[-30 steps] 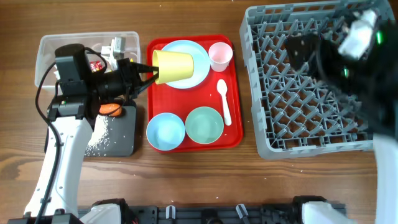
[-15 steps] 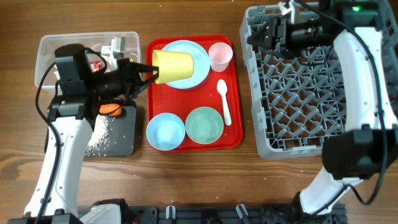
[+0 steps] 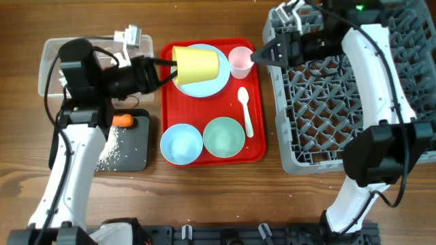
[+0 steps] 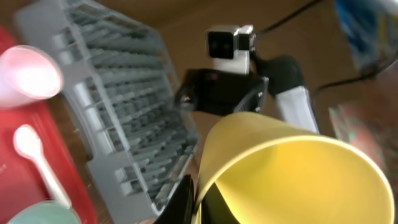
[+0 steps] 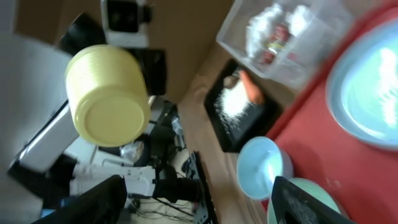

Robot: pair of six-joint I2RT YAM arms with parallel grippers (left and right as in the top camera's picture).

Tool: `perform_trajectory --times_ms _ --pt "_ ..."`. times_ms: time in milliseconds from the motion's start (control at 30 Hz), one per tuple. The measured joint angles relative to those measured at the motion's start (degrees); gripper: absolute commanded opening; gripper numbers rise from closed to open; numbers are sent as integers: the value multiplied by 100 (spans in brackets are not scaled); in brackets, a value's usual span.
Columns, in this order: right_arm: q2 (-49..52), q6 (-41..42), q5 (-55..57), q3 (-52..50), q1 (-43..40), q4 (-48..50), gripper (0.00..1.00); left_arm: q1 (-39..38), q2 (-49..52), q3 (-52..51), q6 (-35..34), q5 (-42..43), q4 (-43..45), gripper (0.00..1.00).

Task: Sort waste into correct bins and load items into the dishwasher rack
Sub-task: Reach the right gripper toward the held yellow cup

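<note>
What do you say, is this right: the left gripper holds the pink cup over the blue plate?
No: the left gripper holds the yellow cup over the blue plate, as the overhead view shows. The pink cup stands on the red tray.

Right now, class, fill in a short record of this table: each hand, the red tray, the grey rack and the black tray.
Left hand: shut on the yellow plastic cup, held on its side above the pale blue round plate
Right hand: open, empty, near the small pink cup
Flat red serving tray: plate, pink cup, white plastic spoon, pale blue bowl, pale green bowl
Large grey plastic dishwasher rack: no dishes visible
Shallow black tray: orange carrot, white grains
</note>
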Motion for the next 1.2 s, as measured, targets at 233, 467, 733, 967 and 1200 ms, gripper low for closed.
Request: perform_trajectory --times_ms 233,467,733,967,1200 --pt "0 -1156 -719 0 450 -2 77 0 348 4 -1399 514 1388 4" --pt "0 -1755 -1268 0 601 249 80 0 640 4 -1773 527 1473 4" --pt "0 -1971 -1388 0 931 686 100 0 887 4 -1840 461 1711 4" --pt "0 -1978 -1386 0 1021 1064 100 28 890 4 -2026 466 2039 4" --pt "0 -1976 -1377 0 1128 1318 100 0 894 4 -2907 789 3248 4"
